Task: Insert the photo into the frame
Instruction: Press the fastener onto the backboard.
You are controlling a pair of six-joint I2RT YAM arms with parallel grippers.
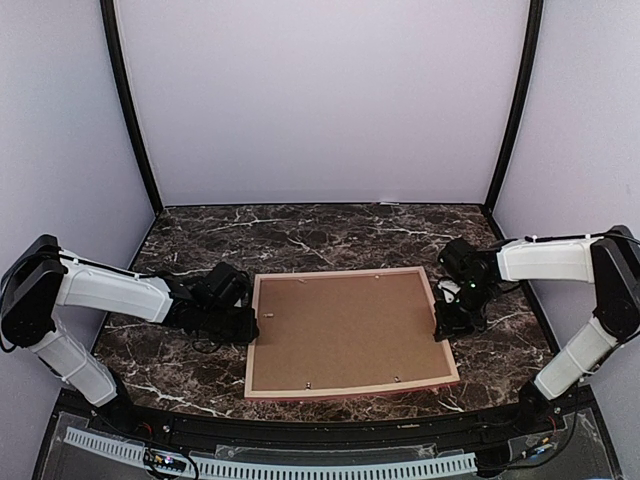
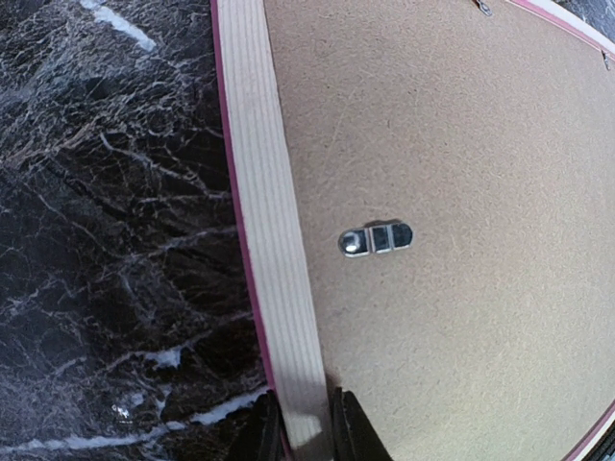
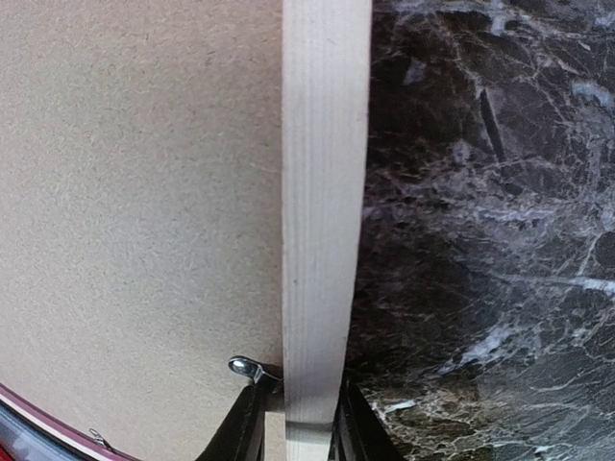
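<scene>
Confirming grip comes first: the frame [image 1: 350,388] lies back-up by the table's [image 1: 300,230] near edge, your left jaws pinching its left rail, right jaws straddling the right, hold unclear. Lift both rails evenly; no photo shows.

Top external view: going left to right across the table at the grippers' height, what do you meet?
left gripper → frame, its left rail → brown backing board → the frame's right rail → right gripper
</scene>
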